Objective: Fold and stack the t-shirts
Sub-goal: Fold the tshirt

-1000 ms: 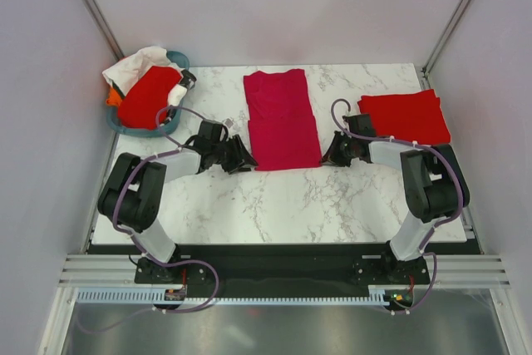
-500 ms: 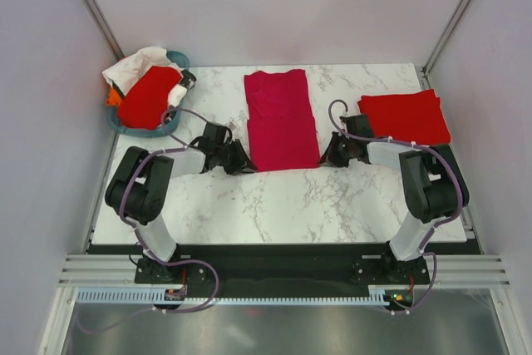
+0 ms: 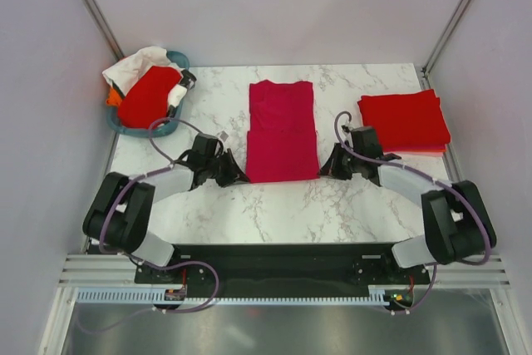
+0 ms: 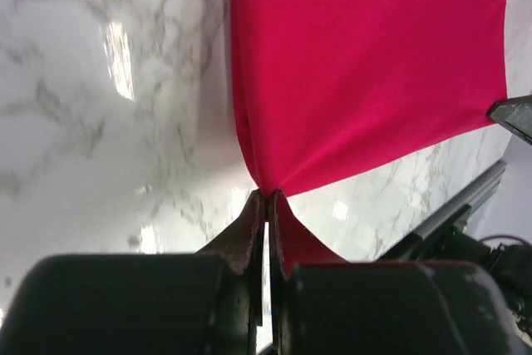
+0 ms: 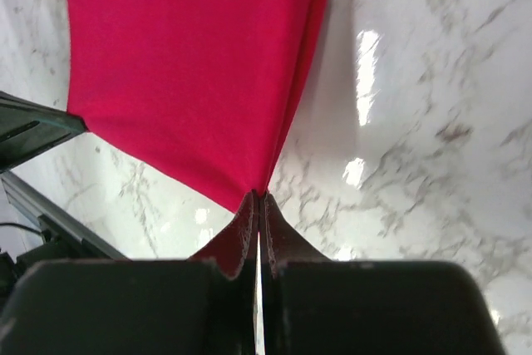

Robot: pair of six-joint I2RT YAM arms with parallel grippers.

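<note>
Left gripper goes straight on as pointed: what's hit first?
The crimson-pink folded cotton t-shirt: the left gripper is shut on its near corner, so it would plough into that cloth. Whether it then reaches the right gripper is unclear.

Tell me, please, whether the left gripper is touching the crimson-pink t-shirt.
Touching. In the left wrist view, the left gripper is shut on the near corner of the crimson-pink t-shirt, and the cloth gathers to a point there.
</note>
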